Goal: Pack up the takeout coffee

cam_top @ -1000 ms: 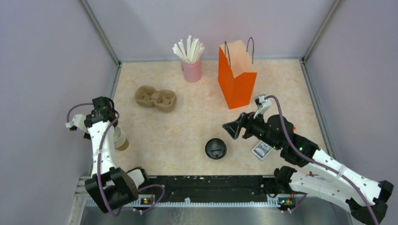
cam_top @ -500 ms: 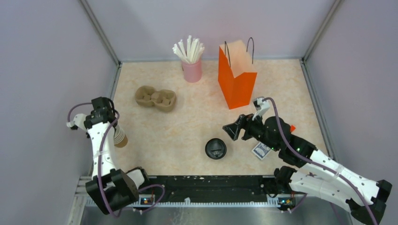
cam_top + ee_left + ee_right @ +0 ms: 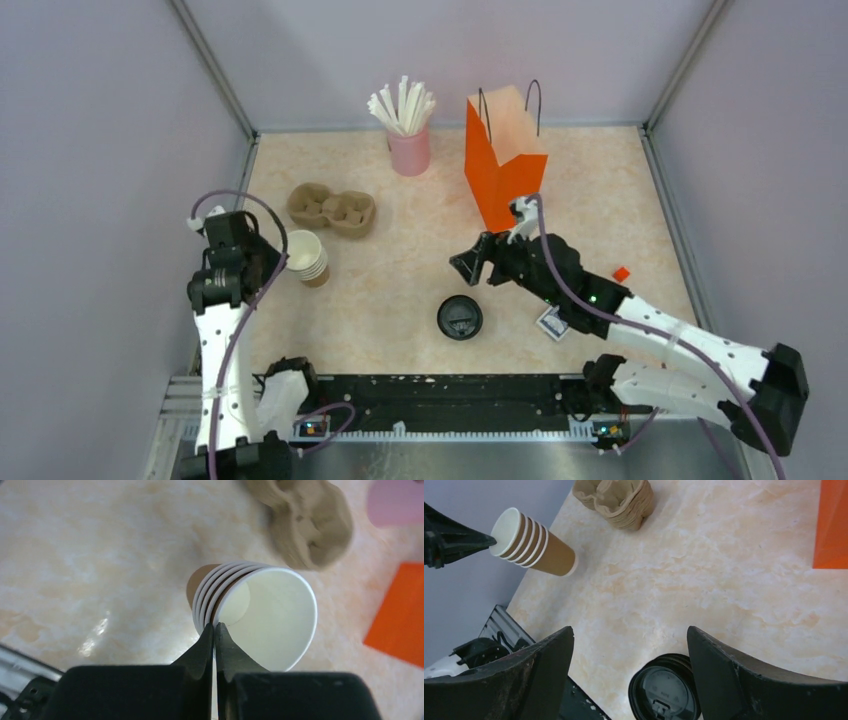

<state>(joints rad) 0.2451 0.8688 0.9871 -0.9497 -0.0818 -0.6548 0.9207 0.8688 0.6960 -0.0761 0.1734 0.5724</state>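
Item one: small stack of round black sip lids, flat on my marbled beige desk, front centre.
Right fingers: I see them spread wide, poised above those lids.
Left fingers: pressed together, pinching the rim of a stack of lidless brown paper cups, tilted.
Orange paper bag: upright, behind.

The stack of black lids lies flat on the desk, close to the near edge and roughly midway across, with nothing touching it. From above almost all that shows is its top round black plastic sip lid, lying flat, with a raised rim, a sunken centre and a small moulded drinking tab. No brown paper cup shows beneath the stack, and the right wrist view cuts off its lower edge.
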